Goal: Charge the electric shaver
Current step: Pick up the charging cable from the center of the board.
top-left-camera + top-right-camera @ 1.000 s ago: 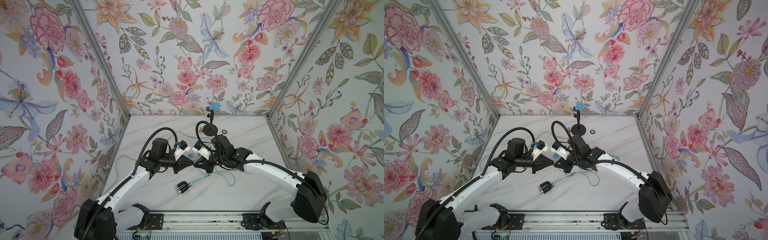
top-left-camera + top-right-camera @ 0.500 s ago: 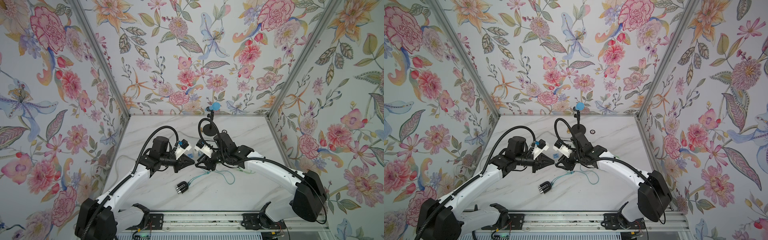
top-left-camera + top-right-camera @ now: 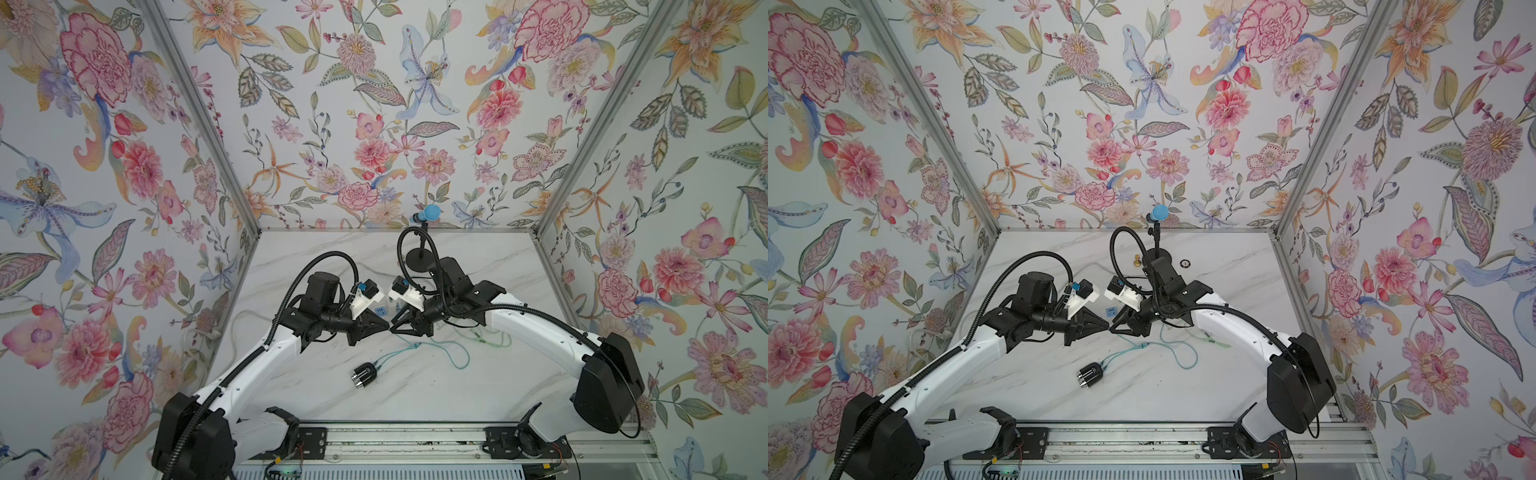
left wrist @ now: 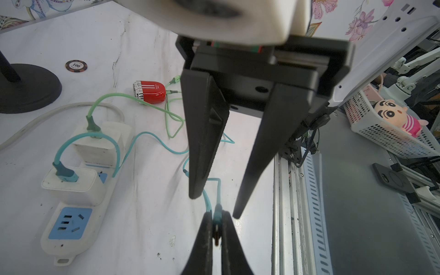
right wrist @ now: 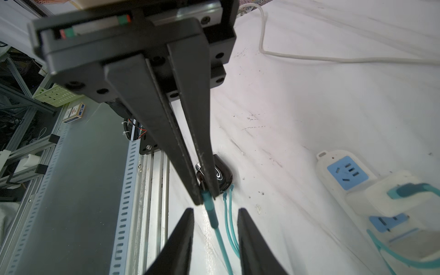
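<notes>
A small black electric shaver lies on the marble table, with loose teal cable ends beside it. My left gripper hangs above the table, shut on the plug of a teal charging cable. Tip to tip with it, my right gripper stands open. The teal plug and its cable run between the right gripper's fingers without touching them.
A white power strip with blue sockets holds two white adapters carrying teal and green cables. A red shaver-like object, a poker chip and a black microphone stand sit farther back. The table's front rail is close.
My right gripper has opened and let go of the teal cable. The left gripper still pinches the plug. The left arm has stayed almost in place; the right arm has shifted a little.
</notes>
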`<state>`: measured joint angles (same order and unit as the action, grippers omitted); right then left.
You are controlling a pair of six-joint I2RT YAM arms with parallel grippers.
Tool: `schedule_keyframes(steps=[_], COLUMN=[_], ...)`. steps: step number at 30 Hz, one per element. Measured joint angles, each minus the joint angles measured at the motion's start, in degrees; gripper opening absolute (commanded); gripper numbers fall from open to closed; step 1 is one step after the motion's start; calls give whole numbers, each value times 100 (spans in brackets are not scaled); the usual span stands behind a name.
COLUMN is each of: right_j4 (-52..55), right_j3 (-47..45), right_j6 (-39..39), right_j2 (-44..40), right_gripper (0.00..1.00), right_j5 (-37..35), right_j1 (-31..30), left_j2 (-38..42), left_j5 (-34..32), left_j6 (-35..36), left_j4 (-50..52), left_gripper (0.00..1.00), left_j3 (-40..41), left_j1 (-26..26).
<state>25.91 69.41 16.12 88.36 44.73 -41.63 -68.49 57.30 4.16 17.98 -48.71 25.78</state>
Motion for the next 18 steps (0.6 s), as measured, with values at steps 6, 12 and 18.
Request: schedule_keyframes(steps=[6,12,18], right_j4=[42,181,284], right_j3=[15,184,229], right_j6=[24,79,105], right_j2=[225,258,258], right_gripper=[30,20,9], right_j5=[52,48,52], right_j1=[-57,-79,-114], left_j2=[-20,-20,-20], left_j5=[83,79,66], left_j6=[-2,-2,-4], left_j4=[0,-22,-22], left_gripper=[0,0,0], left_j3=[0,-4,-4], left_j1=[0,0,0])
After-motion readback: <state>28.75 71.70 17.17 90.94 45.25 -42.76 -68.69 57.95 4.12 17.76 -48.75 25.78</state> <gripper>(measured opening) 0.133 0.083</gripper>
